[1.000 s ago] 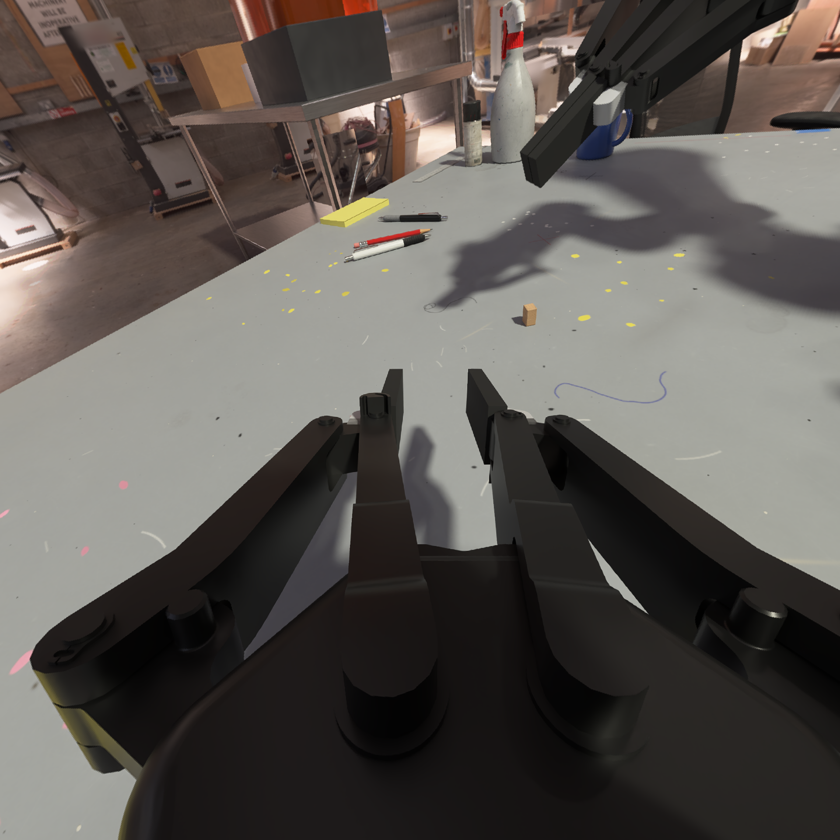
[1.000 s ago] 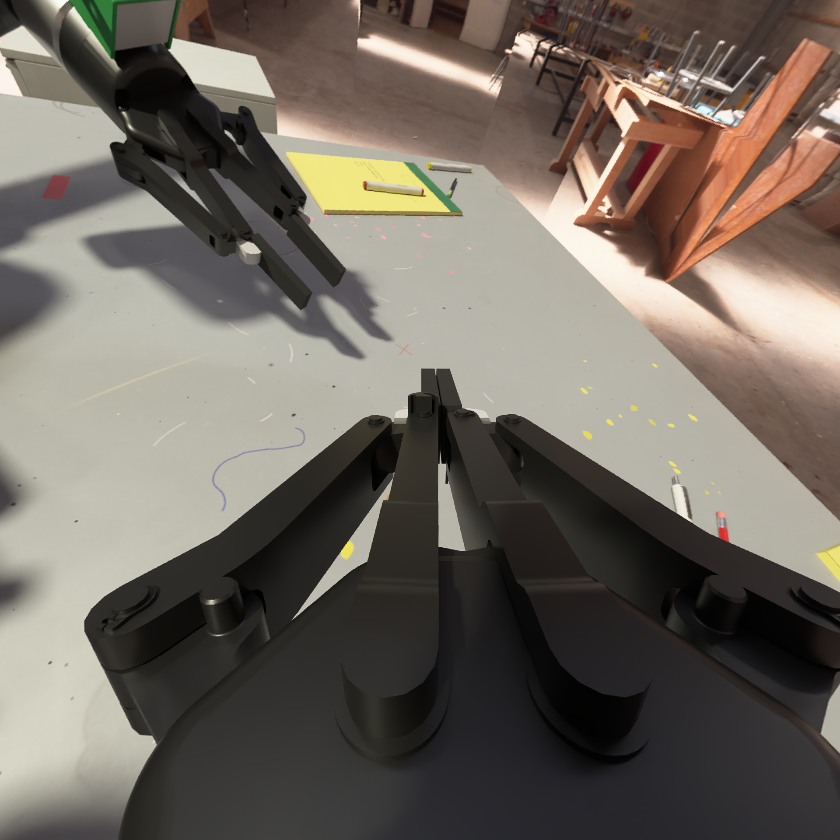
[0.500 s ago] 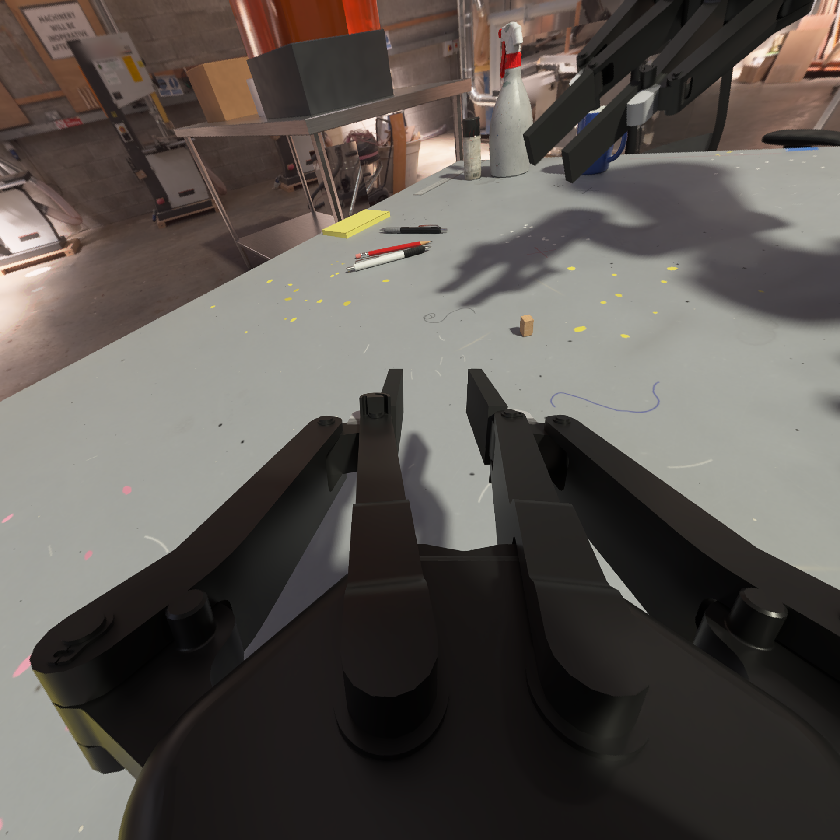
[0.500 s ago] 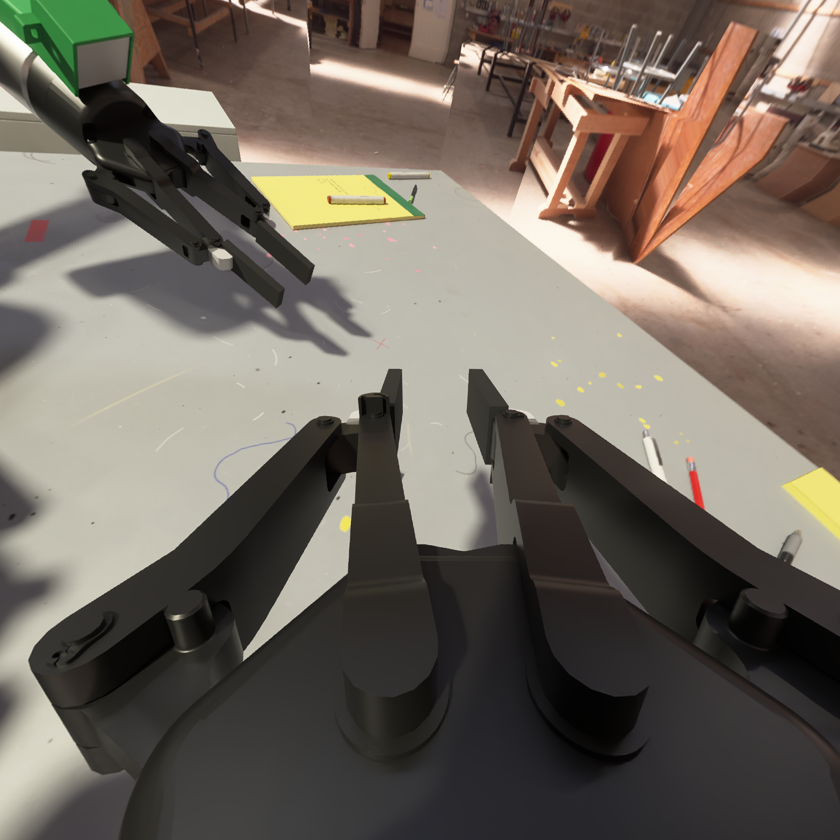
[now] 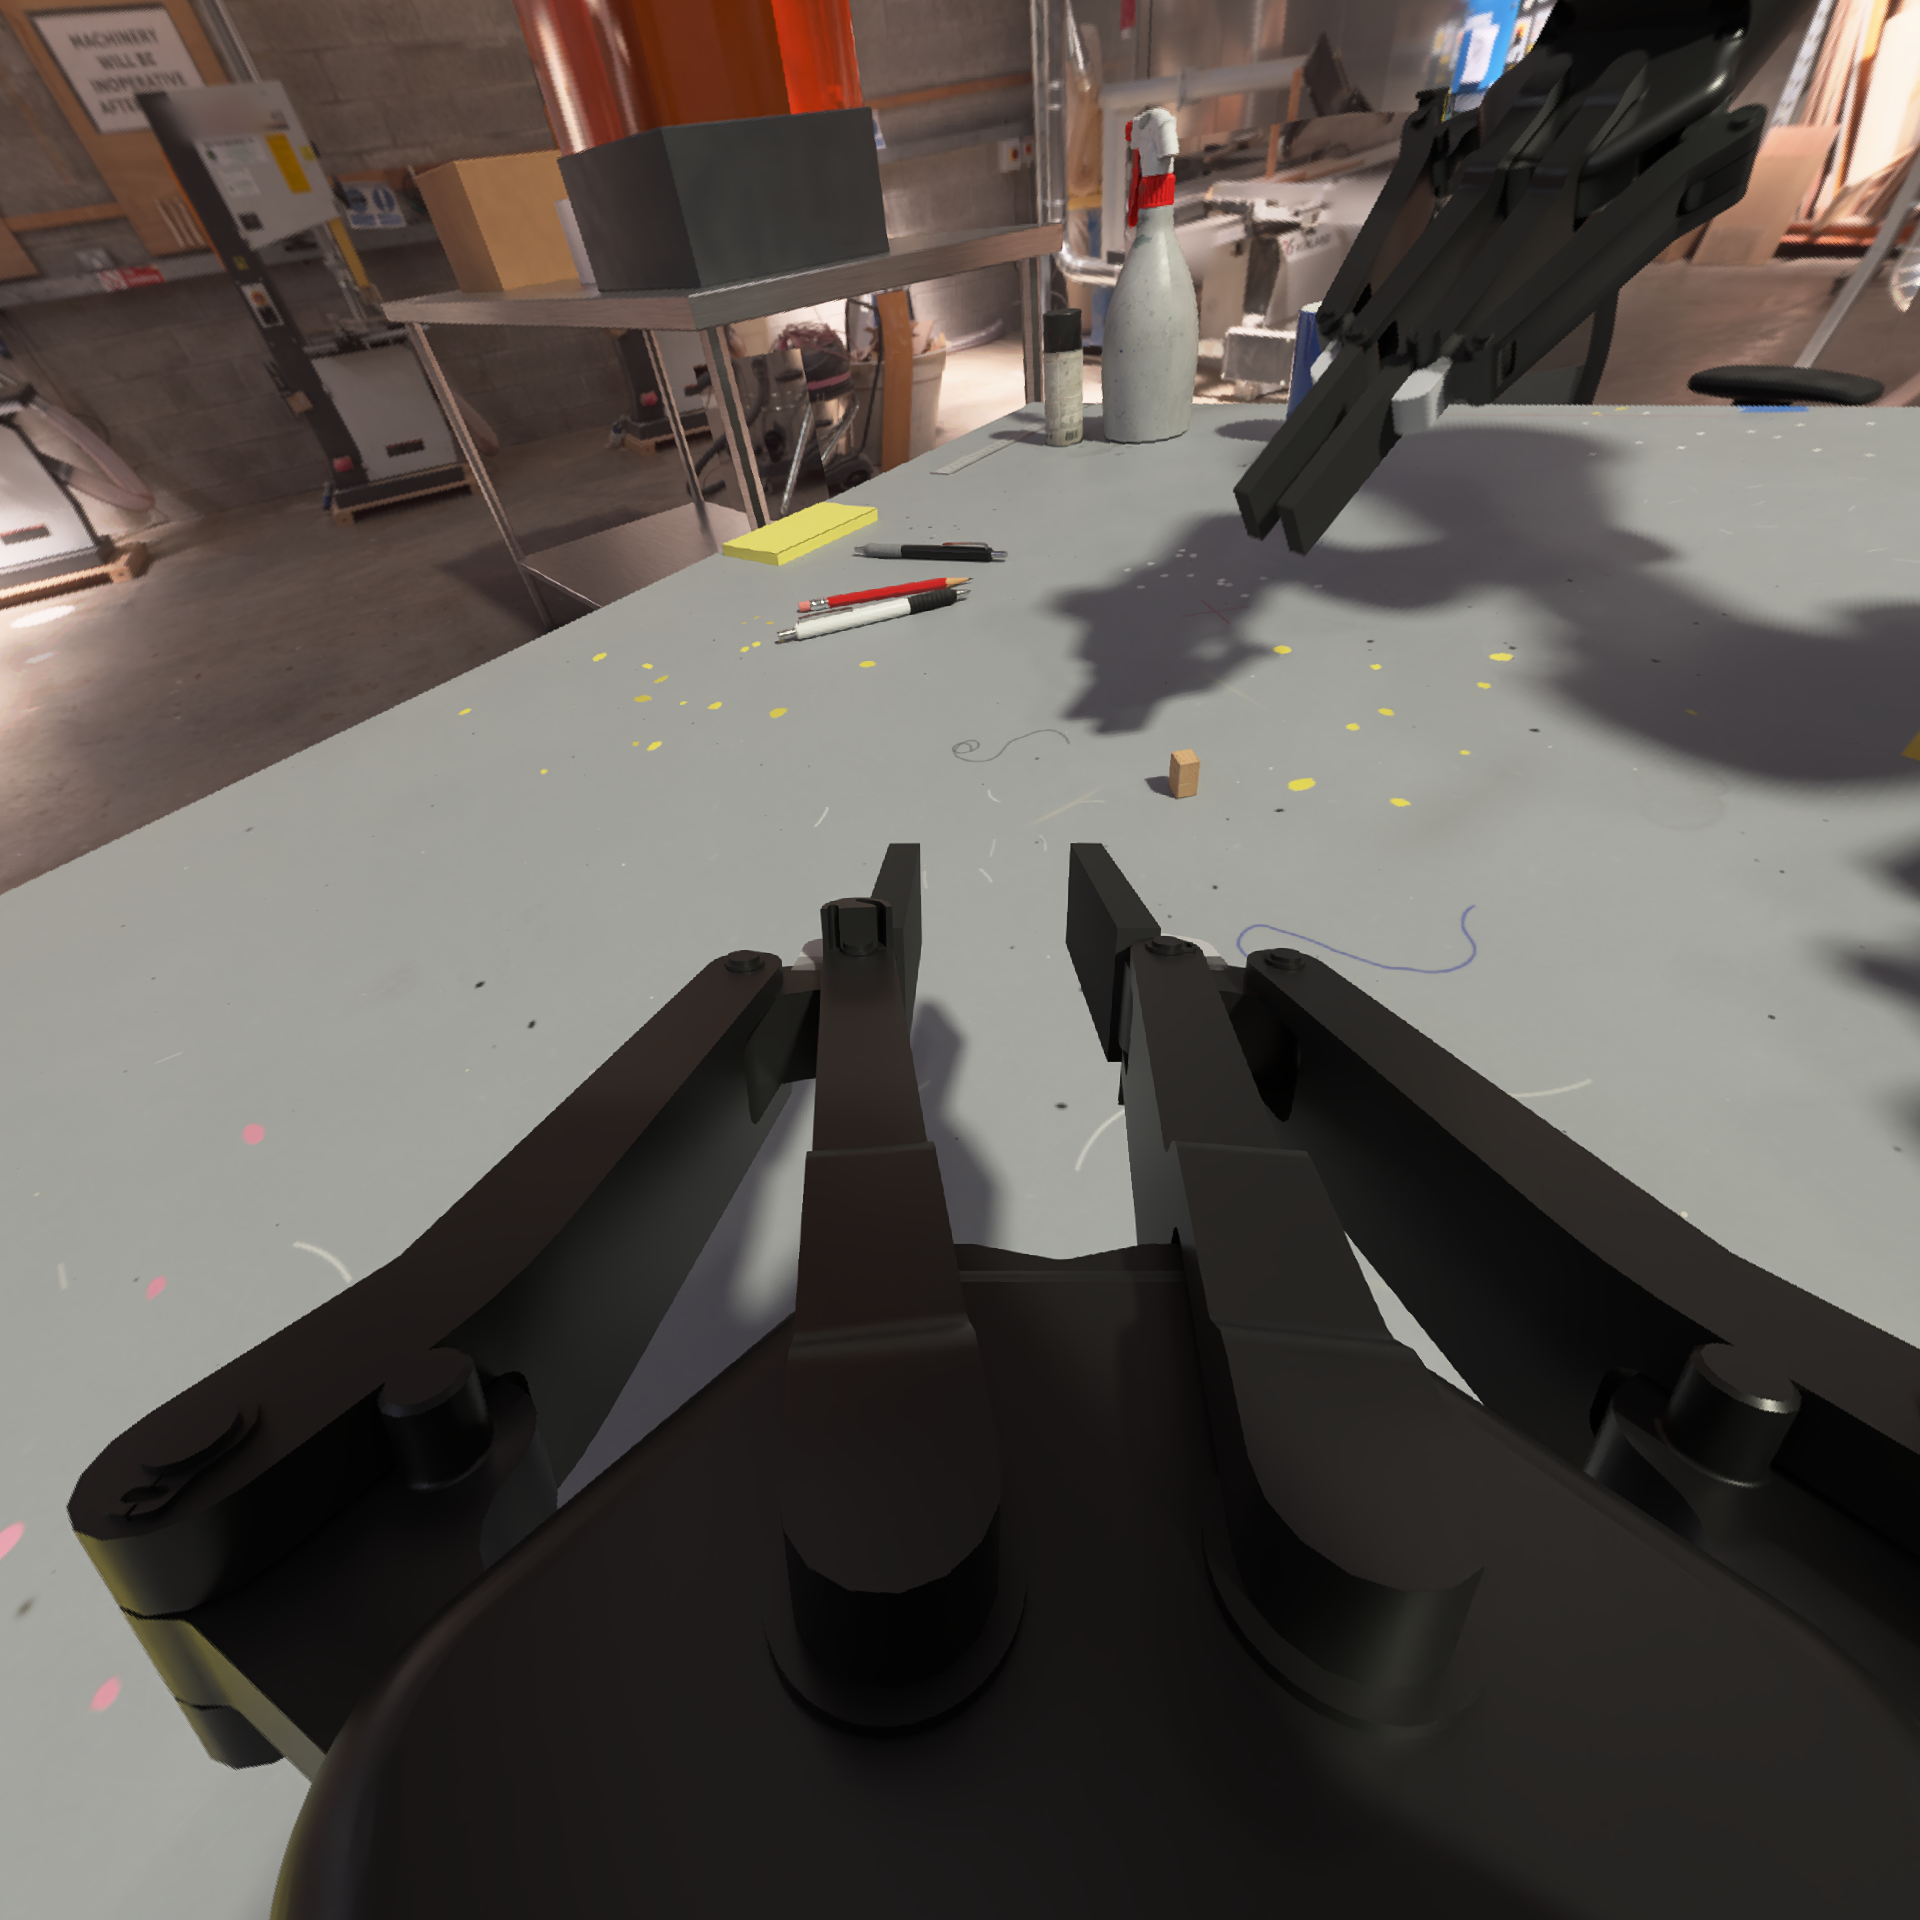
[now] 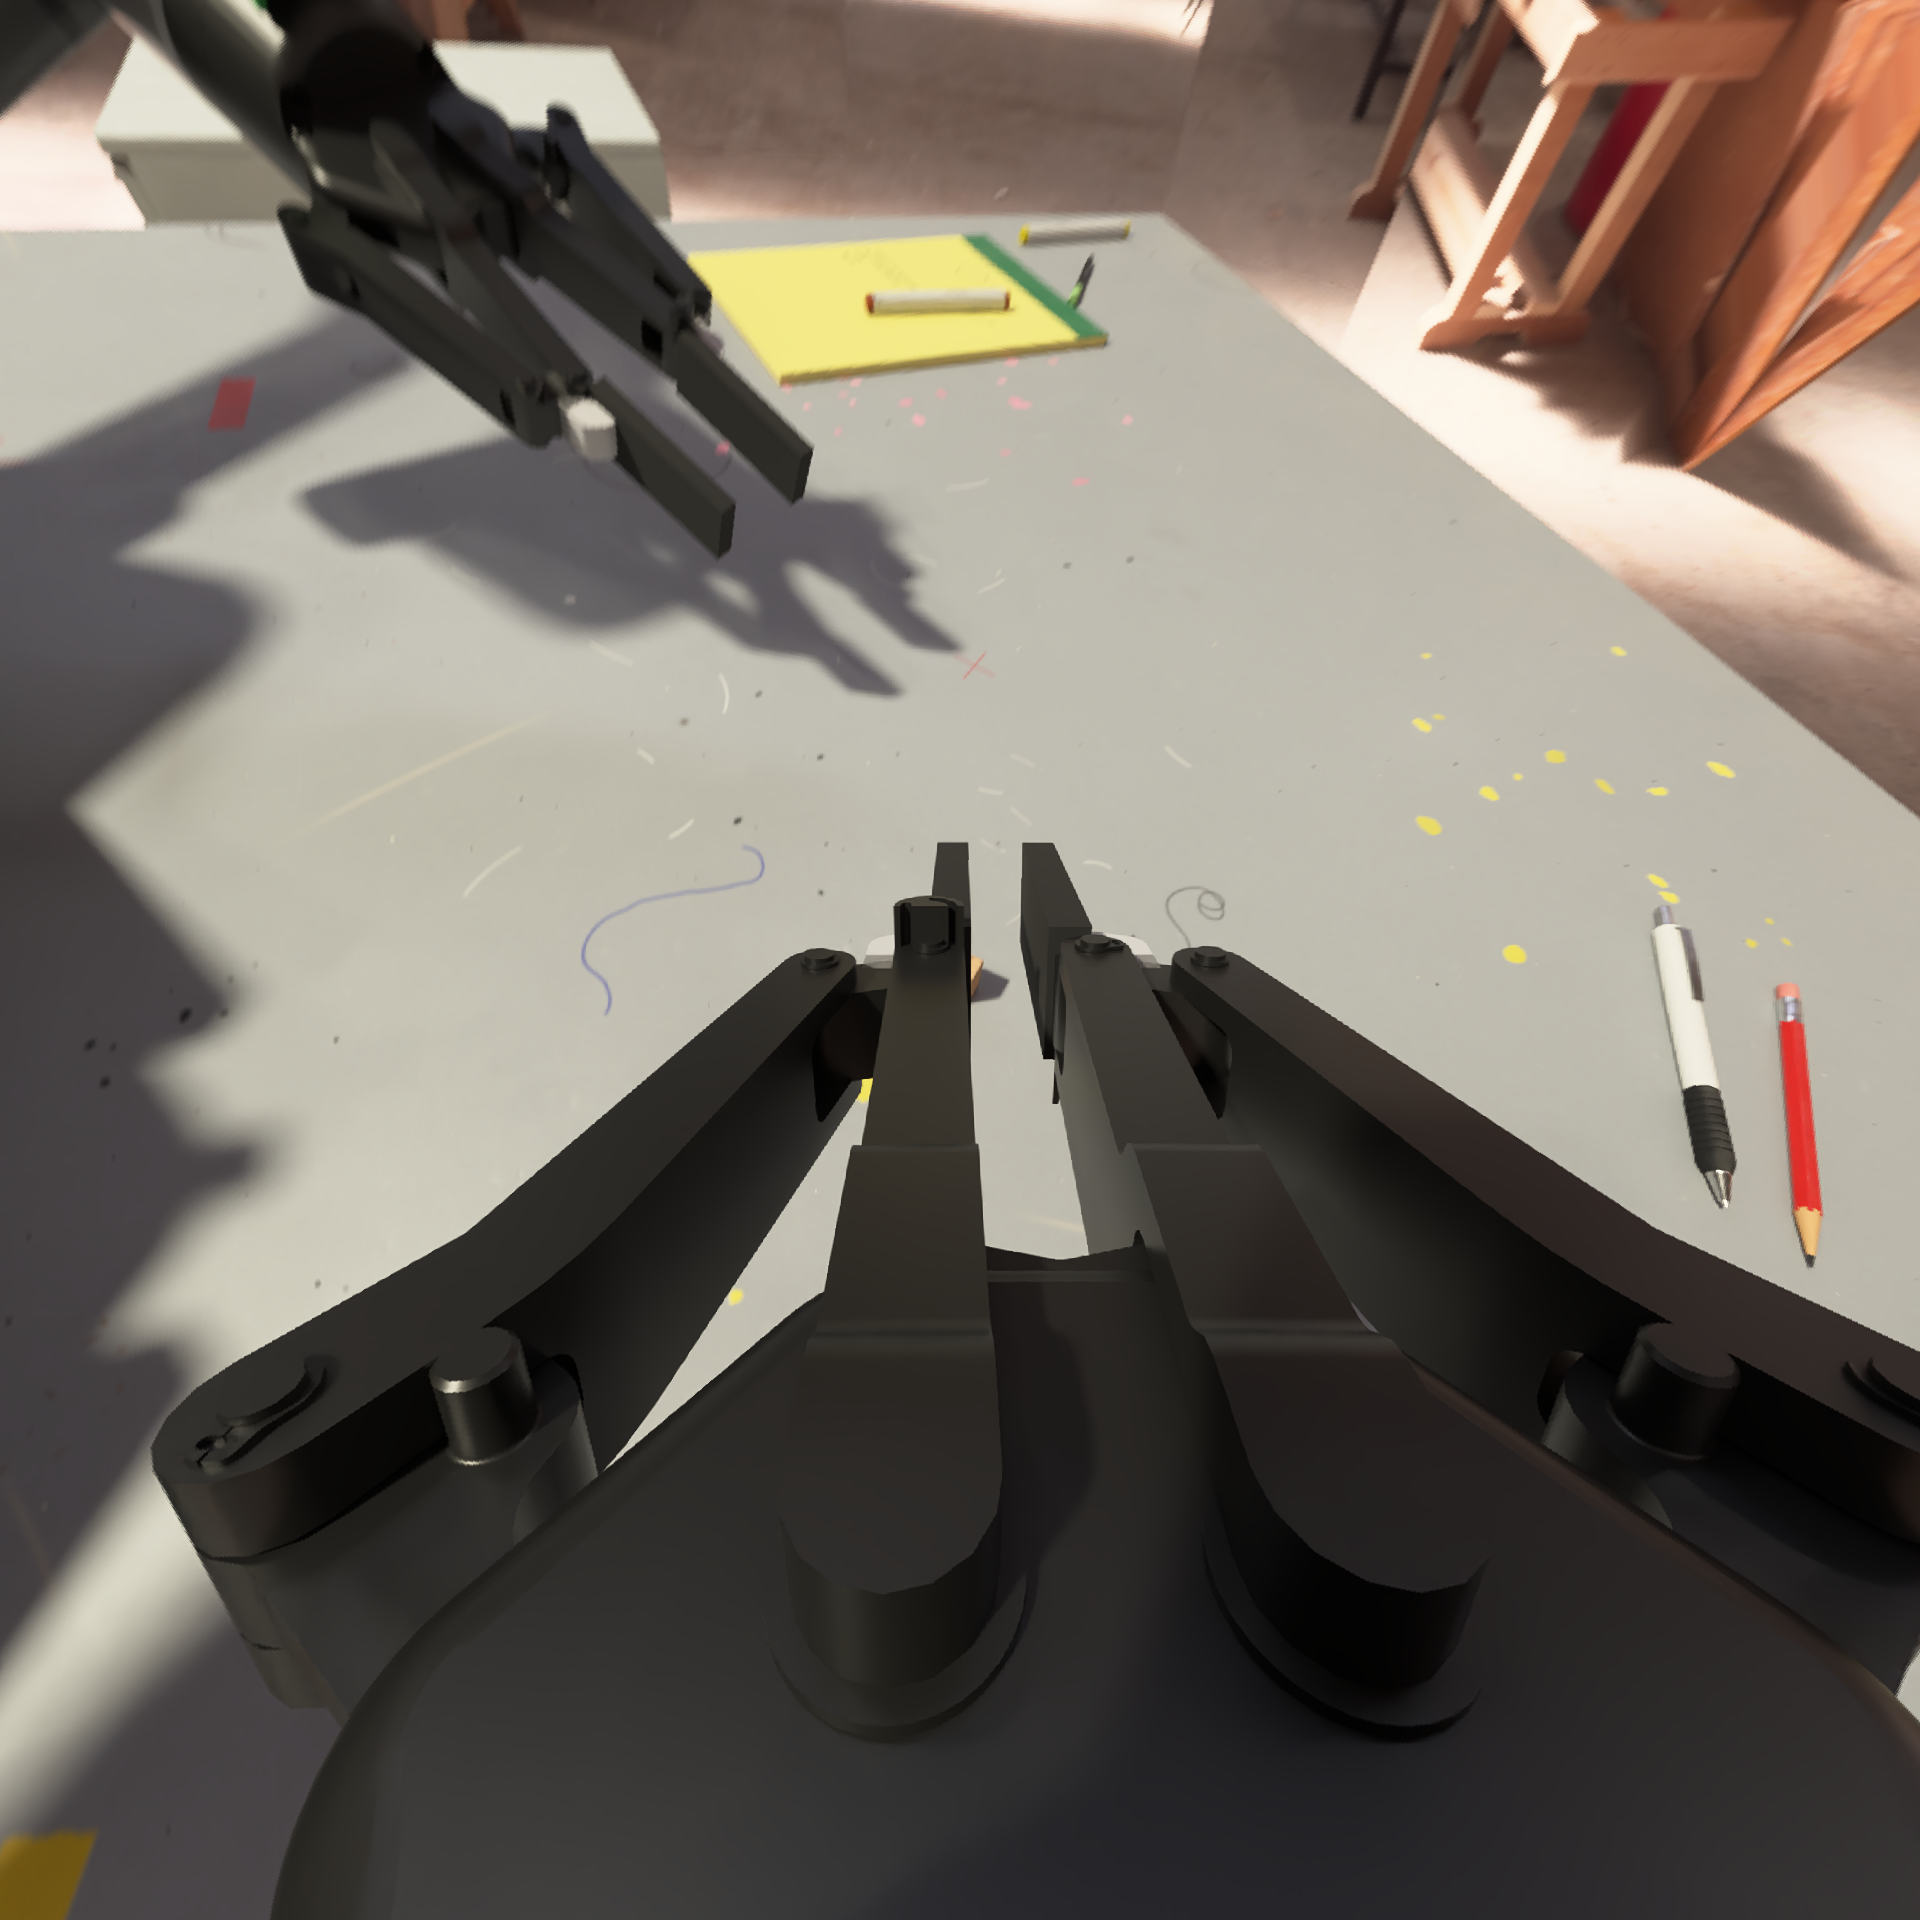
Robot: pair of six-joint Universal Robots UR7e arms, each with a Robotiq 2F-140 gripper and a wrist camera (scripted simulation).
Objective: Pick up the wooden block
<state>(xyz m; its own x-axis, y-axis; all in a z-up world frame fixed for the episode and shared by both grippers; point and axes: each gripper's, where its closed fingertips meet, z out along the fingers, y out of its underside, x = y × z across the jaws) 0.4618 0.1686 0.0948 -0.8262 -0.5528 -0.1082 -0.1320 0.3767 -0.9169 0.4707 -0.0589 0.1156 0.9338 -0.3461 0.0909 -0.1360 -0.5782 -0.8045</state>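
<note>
The wooden block (image 5: 1183,774) is a small tan cube standing on the grey table (image 5: 416,935), ahead and a little right of my left gripper (image 5: 994,883). That gripper is open and empty, low over the table. My right gripper (image 6: 994,868) hangs above the block with its jaws a narrow gap apart, holding nothing. Only a sliver of the block (image 6: 978,977) shows in the right wrist view, beside one finger (image 6: 928,1039). The right gripper also shows in the left wrist view (image 5: 1283,525), above and beyond the block. The left gripper shows open in the right wrist view (image 6: 758,504).
A white pen (image 5: 873,618), a red pencil (image 5: 883,594), a black pen (image 5: 930,552) and a yellow sticky pad (image 5: 800,532) lie near the far left table edge. A spray bottle (image 5: 1143,312) and a can (image 5: 1062,379) stand at the back. A yellow notepad (image 6: 894,301) holds a marker.
My right gripper went from shut to wide open, then narrowed to a small gap. It tilted down and moved over the block. My left gripper stayed open and barely moved.
</note>
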